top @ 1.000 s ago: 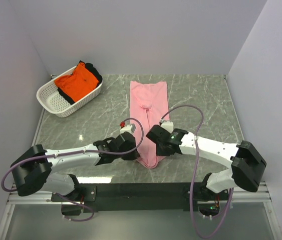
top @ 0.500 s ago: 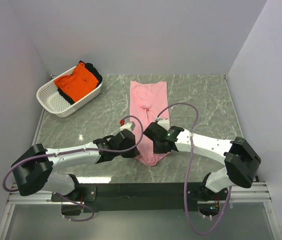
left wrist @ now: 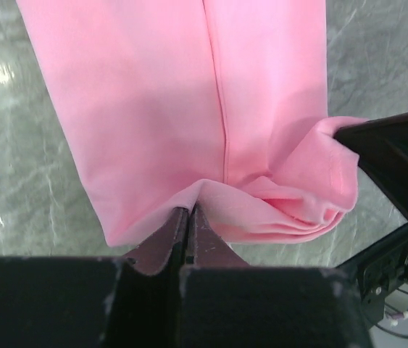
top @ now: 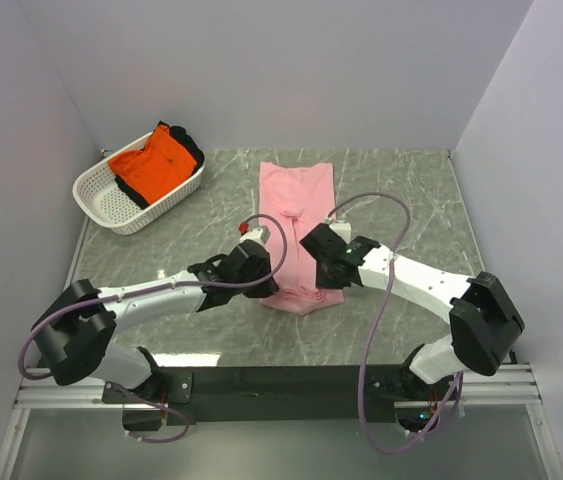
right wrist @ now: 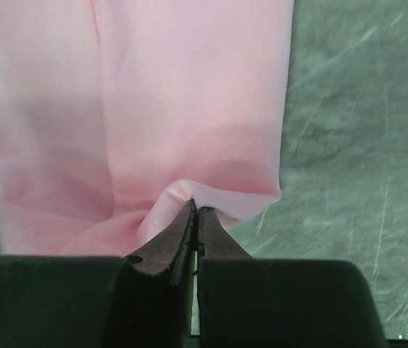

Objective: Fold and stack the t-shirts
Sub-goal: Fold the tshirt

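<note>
A light pink t-shirt [top: 297,205] lies as a long narrow strip down the middle of the table, its near end lifted and curled over. My left gripper [top: 264,262] is shut on the near left edge of the pink t-shirt [left wrist: 160,109]. On the other side my right gripper [top: 318,258] is shut on the near right edge of the same shirt [right wrist: 189,109]. In both wrist views the fingertips pinch a fold of pink fabric. A bright orange t-shirt [top: 156,160] sits bundled in the basket at the back left.
A white perforated basket [top: 111,200] stands at the back left corner with the orange shirt and a dark garment [top: 189,145] in it. Grey marble tabletop [top: 411,200] lies around the pink shirt. Walls close in on three sides.
Both grippers have moved away from me, carrying the near end of the pink shirt up and over the strip. The shirt's near end now sits farther from the table's front edge.
</note>
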Robot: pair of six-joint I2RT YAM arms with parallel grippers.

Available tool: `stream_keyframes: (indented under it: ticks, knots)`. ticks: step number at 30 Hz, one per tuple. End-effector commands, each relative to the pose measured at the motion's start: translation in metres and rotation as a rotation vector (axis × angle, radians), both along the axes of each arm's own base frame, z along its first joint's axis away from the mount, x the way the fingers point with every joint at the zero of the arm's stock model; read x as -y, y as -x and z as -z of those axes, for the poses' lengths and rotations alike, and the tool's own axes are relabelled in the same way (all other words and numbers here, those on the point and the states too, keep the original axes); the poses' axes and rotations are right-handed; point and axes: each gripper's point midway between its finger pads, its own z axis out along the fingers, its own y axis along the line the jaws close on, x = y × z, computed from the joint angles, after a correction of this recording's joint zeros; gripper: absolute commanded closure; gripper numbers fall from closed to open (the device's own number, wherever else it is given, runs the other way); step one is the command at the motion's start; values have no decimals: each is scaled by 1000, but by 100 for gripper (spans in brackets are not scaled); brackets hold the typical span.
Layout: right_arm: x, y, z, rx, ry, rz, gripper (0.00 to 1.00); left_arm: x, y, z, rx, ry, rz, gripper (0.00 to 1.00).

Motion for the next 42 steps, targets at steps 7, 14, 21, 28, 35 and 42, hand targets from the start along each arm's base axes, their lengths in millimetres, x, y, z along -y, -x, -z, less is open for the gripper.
stream_keyframes:
  ticks: [7,14,21,28,35,42]
  knots:
    - [-6,-69,-39,123,-50,12,100,4,-52,-8,67,9,-14,99]
    - [-11,-112,-32,101,-31,4,100,-1,-106,-15,105,11,-36,99]
    - [-12,-148,-13,53,-9,3,100,-3,-148,5,67,-16,-30,99]
    - [4,-180,-17,58,4,39,100,-10,-183,2,84,-25,-44,100]
    - [17,-203,-14,43,24,53,100,-11,-211,-7,105,-23,-47,99]
    - [24,-220,-1,18,40,60,100,-13,-224,13,69,-34,-41,99]
